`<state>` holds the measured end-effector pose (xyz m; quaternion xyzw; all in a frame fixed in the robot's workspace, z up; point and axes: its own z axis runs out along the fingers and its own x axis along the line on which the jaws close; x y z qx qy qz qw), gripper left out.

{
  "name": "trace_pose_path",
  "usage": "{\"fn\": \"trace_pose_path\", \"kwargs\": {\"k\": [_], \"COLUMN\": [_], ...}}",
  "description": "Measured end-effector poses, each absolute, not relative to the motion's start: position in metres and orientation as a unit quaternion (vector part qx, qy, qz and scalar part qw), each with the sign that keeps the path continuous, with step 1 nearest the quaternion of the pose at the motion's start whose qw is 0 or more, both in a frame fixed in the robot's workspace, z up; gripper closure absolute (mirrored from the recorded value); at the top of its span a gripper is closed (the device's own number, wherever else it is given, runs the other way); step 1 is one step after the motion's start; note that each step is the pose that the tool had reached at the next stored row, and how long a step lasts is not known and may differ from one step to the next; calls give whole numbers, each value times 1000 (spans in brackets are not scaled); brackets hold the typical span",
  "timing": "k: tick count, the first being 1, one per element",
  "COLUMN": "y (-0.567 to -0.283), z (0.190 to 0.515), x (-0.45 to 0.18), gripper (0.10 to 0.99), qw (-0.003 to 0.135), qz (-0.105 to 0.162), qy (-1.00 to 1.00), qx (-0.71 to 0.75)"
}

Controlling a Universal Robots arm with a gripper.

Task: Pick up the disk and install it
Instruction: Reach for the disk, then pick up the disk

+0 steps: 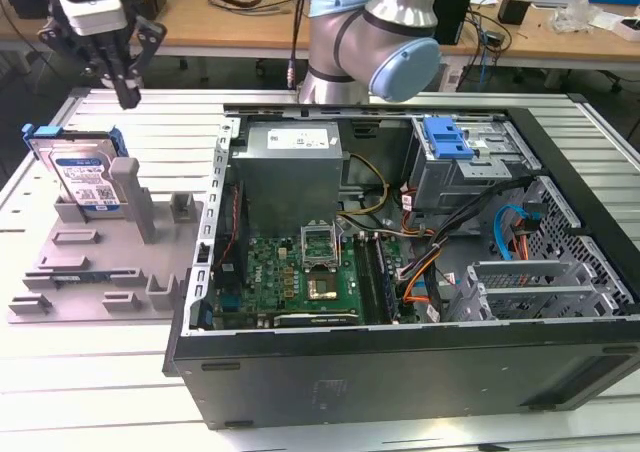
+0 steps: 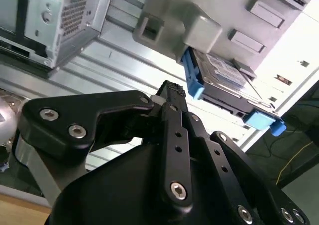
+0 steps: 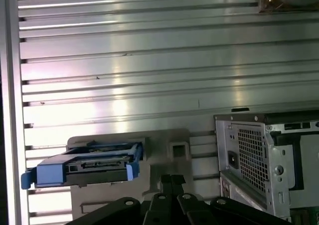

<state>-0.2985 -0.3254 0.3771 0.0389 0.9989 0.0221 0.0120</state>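
Case (image 1: 400, 372) wall closest to lens in exterior view, side panel off. Disk (image 1: 85, 177) outside it, toward the exterior view's left, standing on edge in grey holder (image 1: 100, 272) on table (image 1: 60, 402). Gripper (image 1: 127, 84) above disk, apart from it, pincer closed, nothing in it.

Second wrist view: gripper (image 2: 172, 91) pressed together, empty, pointing toward disk (image 2: 224, 78), clear gap between the two.

First wrist view: gripper (image 3: 172, 179) closed here too, disk (image 3: 89, 163) seated in holder with blue frame edge toward camera, case corner near it.

Judged: pick-up step, approach only, no contact yet, nothing installed. Needed for a grab: pincer parted first, then squared across disk's top edge, clear of grey post (image 1: 135, 197) just beside it.
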Motion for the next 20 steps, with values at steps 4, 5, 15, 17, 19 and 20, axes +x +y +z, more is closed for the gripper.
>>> {"fn": "trace_pose_path", "kwargs": {"k": [4,5,15,17,19,20], "y": [-321,-320,-313,-313,-313,-313], "z": [375,375,372,372,372,372], "x": [-319,-323,-350,-350,-350,-350], "gripper": [980,980,980,980,980,980], "qw": [12,12,12,12,12,12], "qz": [22,22,22,22,22,22], "qy": [999,999,999,999,999,999], "qx": [39,39,39,39,39,39]}}
